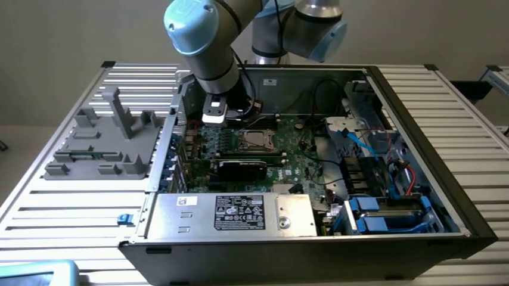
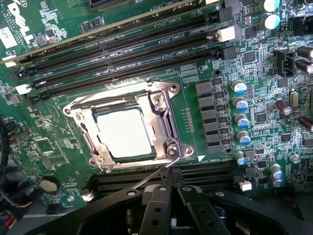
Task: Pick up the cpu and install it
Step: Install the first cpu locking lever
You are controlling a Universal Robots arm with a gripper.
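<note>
You can read "DIMM3_CPU1" and similar white lettering beside the long black memory slots (image 2: 132,46) on the green motherboard (image 2: 63,19). The black label (image 1: 239,213) on the silver power supply box (image 1: 230,215) carries white print too small to read. The cpu (image 2: 123,133) sits in its socket, its pale metal top showing inside the silver retention frame (image 2: 161,110). Your gripper (image 2: 168,188) hangs just beside that socket, its black fingers (image 2: 157,208) drawn together and holding nothing. The open computer case (image 1: 430,155) rests on a slatted aluminium table (image 1: 477,149), with a grey plastic fixture (image 1: 107,143) toward the exterior view's left and a plain beige wall behind.
</note>
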